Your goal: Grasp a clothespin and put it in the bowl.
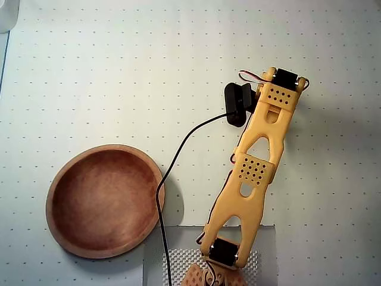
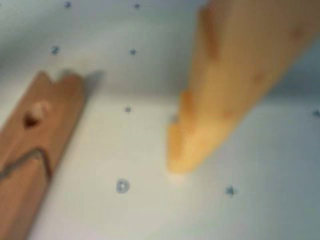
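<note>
1. Your overhead view never shows the clothespin; the yellow arm (image 1: 256,167) stretches from the bottom edge up toward the top right, and its far end covers whatever lies beneath it.
2. The gripper's fingertips are hidden in that view too. You see only the arm's top, a black servo at the far end and the black wrist camera (image 1: 236,103) on its left side.
3. The arm's base is cut off at the bottom edge, on a grey perforated plate (image 1: 178,262).
4. The wrist view gives you what the overhead lacks: the clothespin (image 2: 35,150) lies flat on the white dotted mat (image 2: 125,150) at the left edge, running from lower left up to its notched end; its lower end is cut off by the frame.
5. One yellow finger (image 2: 220,100) comes down from the top right, its tip at the mat, near the clothespin but clear of it, with bare mat between.
6. The whole wrist picture is blurred, and the second finger is out of frame, so you cannot tell how wide the gripper stands. Nothing shows in its hold.
7. Only the overhead shows you the bowl (image 1: 106,201): it sits at lower left, empty, well apart from the arm's far end. A black cable (image 1: 172,173) passes by its right rim.
</note>
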You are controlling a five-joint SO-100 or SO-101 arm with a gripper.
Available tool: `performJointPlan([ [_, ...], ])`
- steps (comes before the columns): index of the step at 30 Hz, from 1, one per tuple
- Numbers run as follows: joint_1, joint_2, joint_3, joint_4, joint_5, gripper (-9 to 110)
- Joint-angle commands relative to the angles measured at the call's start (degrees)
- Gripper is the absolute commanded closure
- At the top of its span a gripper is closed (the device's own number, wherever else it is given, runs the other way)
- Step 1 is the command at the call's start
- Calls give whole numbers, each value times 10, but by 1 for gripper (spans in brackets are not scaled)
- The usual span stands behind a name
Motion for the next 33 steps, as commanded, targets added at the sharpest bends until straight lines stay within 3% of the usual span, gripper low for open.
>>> performJointPlan([
  [1, 6, 11, -25, 17, -5, 71],
  [14, 6, 11, -25, 17, -4, 105],
  [33, -2, 89, -25, 21, -5, 104],
])
